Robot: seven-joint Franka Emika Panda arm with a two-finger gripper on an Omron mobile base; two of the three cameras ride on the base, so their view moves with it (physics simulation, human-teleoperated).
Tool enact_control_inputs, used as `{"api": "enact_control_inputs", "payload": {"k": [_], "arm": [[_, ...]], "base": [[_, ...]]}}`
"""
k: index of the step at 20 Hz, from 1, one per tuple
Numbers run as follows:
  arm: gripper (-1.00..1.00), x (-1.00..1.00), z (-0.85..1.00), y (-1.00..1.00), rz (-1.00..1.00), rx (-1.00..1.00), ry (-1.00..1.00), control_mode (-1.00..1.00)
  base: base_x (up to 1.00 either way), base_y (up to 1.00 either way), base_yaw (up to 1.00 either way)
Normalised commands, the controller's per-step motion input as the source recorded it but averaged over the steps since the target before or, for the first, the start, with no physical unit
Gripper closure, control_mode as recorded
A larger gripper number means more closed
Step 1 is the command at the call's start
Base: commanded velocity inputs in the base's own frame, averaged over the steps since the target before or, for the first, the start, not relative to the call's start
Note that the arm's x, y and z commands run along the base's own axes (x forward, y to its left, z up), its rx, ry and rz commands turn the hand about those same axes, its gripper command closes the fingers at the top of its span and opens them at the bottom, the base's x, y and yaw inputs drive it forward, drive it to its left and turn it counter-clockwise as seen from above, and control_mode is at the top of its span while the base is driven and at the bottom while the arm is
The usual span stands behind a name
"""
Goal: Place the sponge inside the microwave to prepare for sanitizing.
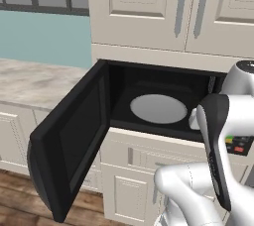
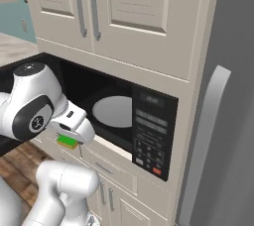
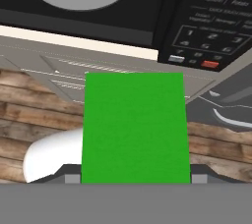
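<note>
I see the sponge [image 3: 135, 127] filling the centre of the hand view, green face up, clamped between the gripper [image 3: 135, 178] fingers at the bottom edge. In the right base view it hangs lower left, under the hand, just outside the microwave [image 2: 149, 121]. The left base view shows the door [image 1: 69, 136] swung wide and the turntable [image 1: 158, 108] bare.
</note>
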Motion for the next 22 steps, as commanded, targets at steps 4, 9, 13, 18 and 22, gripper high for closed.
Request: {"api": "enact_control_inputs", "payload": {"k": [4,9,13,18,22], "arm": [[1.0,0.0,0.0,0.0,0.0,0.0,0.0,1.0],[1.0,0.0,0.0,0.0,0.0,0.0,0.0,1.0],[1.0,0.0,0.0,0.0,0.0,0.0,0.0,-1.0],[1.0,0.0,-0.15,0.06,-0.01,0.0,-0.05,-1.0],[1.0,0.02,-0.1,0.23,-0.04,0.0,-0.06,-1.0]], "base": [[0.0,0.0,0.0],[0.0,0.0,0.0],[0.0,0.0,0.0],[0.0,0.0,0.0],[0.0,0.0,0.0]]}}
